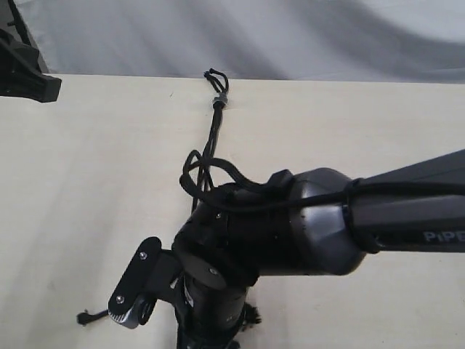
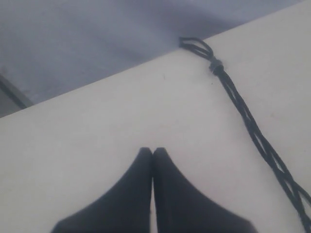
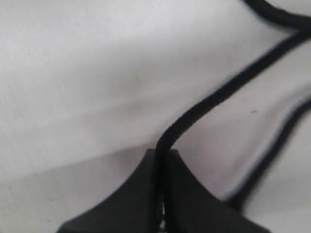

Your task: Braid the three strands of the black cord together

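Leftmost, finds the left gripper [image 2: 153, 151] clenched on nothing above the table [image 2: 97, 145]; mid-table, sees the black cord [image 1: 210, 138] braided a short way from its grey band [image 1: 220, 99], loose beyond; rightward, has the right gripper [image 3: 162, 154] pinched on one strand [image 3: 214, 99]. Likely leaves many crossings undone.

The table [image 1: 87, 182] is lit softly and evenly, and shadows on it are kept faint. In the right wrist view the strand [image 3: 218, 94] and the right gripper [image 3: 160, 154] are rendered blurred, and a grey shadow is thrown across the surface beside them. The left wrist view is tinted bluish and hazy, though the black cord [image 2: 252, 126] is kept fairly sharp.
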Robot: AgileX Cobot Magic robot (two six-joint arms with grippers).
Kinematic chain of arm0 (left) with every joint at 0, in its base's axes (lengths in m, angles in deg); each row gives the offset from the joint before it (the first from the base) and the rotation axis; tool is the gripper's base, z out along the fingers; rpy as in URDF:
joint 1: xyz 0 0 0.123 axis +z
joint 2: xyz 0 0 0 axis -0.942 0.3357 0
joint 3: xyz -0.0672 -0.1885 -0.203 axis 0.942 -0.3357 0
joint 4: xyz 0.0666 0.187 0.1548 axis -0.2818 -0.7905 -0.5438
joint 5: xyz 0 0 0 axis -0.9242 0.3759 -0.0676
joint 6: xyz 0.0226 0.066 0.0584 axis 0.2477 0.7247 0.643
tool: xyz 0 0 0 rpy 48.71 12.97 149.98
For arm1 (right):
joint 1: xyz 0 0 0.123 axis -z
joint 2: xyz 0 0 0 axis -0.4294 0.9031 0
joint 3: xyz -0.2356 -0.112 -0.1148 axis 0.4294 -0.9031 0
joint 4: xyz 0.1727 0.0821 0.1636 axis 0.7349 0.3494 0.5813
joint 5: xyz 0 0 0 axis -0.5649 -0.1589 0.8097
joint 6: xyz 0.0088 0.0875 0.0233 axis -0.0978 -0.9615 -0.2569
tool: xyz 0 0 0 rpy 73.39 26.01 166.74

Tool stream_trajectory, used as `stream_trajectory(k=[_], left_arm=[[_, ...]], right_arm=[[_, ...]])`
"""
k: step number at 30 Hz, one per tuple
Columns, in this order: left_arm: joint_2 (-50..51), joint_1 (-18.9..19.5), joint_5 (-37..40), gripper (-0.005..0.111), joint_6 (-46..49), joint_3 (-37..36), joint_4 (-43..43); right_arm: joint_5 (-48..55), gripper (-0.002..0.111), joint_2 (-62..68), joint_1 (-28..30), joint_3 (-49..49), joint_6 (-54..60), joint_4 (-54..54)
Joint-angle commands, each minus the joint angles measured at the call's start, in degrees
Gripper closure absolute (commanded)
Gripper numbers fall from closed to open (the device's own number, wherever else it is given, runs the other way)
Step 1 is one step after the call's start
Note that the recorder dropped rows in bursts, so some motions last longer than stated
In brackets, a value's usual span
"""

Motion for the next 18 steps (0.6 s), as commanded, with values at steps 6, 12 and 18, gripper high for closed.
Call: stream_trajectory(k=[6, 12, 18], left_arm=[[-0.2, 0.2, 0.1, 0.106, -0.1, -0.1, -0.6], [-0.2, 0.2, 0.3, 0.106, -0.2, -0.1, -0.6], [-0.2, 0.2, 0.7, 0.106, -0.1, -0.1, -0.6]], right_arm=[[3.2, 0.106, -1.2, 0.0, 4.1, 0.3, -27.3], [-1.3, 0.106, 2.0, 0.0, 4.1, 0.3, -33.7], [-0.8, 0.106, 7.3, 0.0, 4.1, 0.3, -35.9]])
